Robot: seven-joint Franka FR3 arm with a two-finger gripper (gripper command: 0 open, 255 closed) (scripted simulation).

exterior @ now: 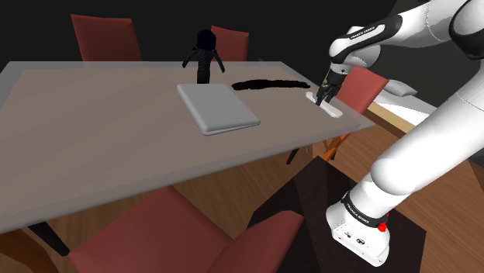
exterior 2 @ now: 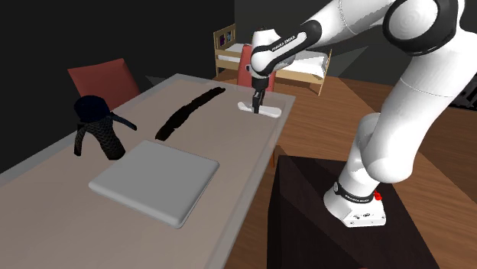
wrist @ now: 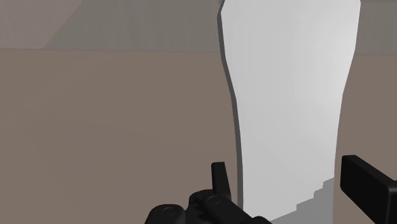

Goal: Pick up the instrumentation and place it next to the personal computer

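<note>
Flat on the table (exterior: 93, 132) near one corner: slim white instrument (exterior: 332, 108) (exterior 2: 265, 111) (wrist: 289, 95), plain, pinched in along its length, perhaps a gauge of some kind. Closed and flat near the table's middle, well apart: grey laptop (exterior: 217, 108) (exterior 2: 157, 182).

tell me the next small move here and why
Probably shut the jaws: they stand open on either side of the white instrument, low over the table, not yet touching it.
</note>
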